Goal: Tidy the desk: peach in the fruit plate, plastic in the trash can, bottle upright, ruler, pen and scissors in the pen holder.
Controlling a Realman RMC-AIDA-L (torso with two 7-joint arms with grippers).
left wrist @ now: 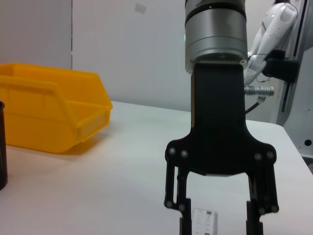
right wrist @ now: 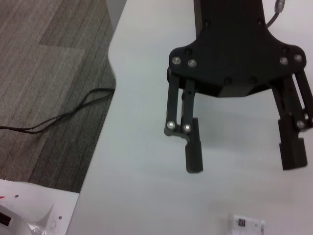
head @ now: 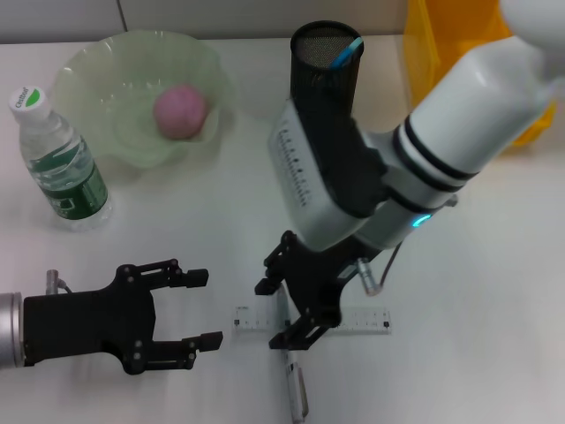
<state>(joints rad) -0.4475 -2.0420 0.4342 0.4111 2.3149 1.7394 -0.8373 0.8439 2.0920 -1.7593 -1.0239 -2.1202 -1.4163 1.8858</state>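
Note:
My right gripper (head: pixel 278 311) points down at the table's front centre, open. Its fingers stand on either side of a clear ruler (head: pixel 353 320) that lies flat, crossed by a grey pen (head: pixel 294 384). The left wrist view shows this gripper (left wrist: pixel 219 226) open over the ruler's end (left wrist: pixel 204 221). My left gripper (head: pixel 205 308) is open and empty, low at the front left, a little left of the ruler. A pink peach (head: pixel 181 110) lies in the green fruit plate (head: pixel 97 79). A water bottle (head: pixel 62 159) stands upright. The black mesh pen holder (head: pixel 325 62) holds a blue item. Scissors and plastic are not visible.
A yellow bin (head: pixel 441 44) stands at the back right behind my right arm; it also shows in the left wrist view (left wrist: pixel 49 107). The right wrist view shows the left gripper (right wrist: pixel 243 164) above the table, the table's edge (right wrist: pixel 105 127) and floor beyond.

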